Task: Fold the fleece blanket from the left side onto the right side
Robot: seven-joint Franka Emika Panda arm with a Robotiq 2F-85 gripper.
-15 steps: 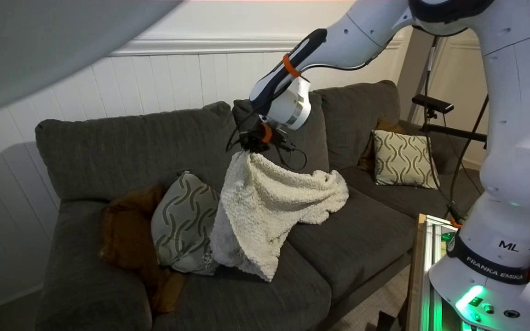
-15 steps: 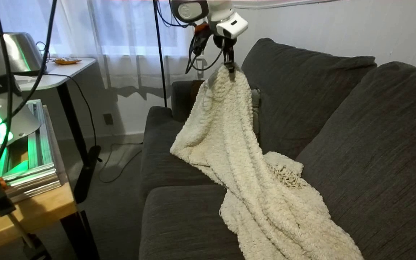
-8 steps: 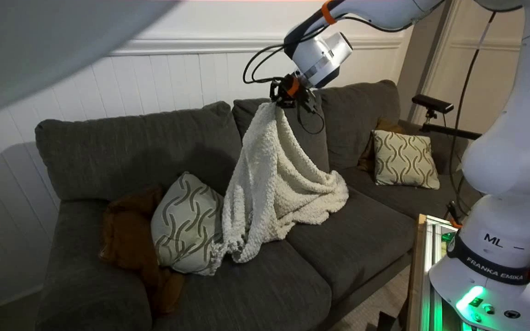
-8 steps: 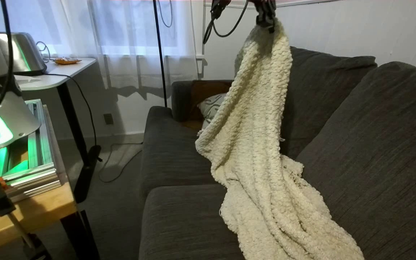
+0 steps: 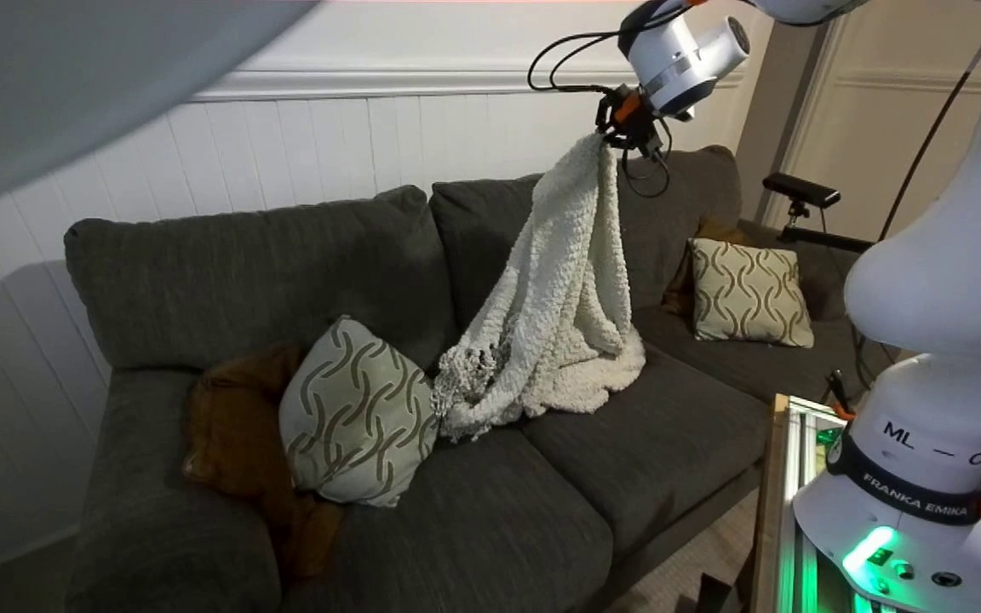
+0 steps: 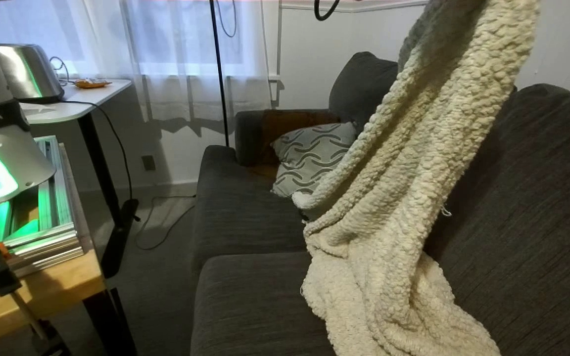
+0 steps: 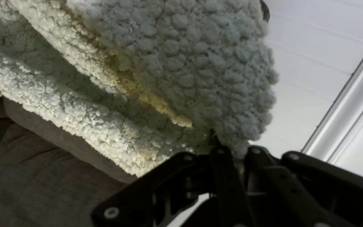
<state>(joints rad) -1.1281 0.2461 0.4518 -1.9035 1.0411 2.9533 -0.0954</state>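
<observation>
Above the gray couch (image 5: 473, 528), the end effector (image 7: 238, 153) pinched the blanket (image 5: 563, 264), which seemed soft, light and floppy, best held by an edge.

In an exterior view, the sightline drops across the sofa (image 5: 261, 281); in an exterior view, it runs lengthwise, nearer the blanket (image 6: 389, 207). Both share these and the robot base (image 5: 933, 545). The wrist view, closest, faces the blanket past the tool (image 7: 236, 153), lower centre.

The sofa (image 5: 473, 532) carries pillows (image 5: 360, 417), brown fabric (image 5: 239, 434) and part of the blanket (image 5: 554, 289)
</observation>
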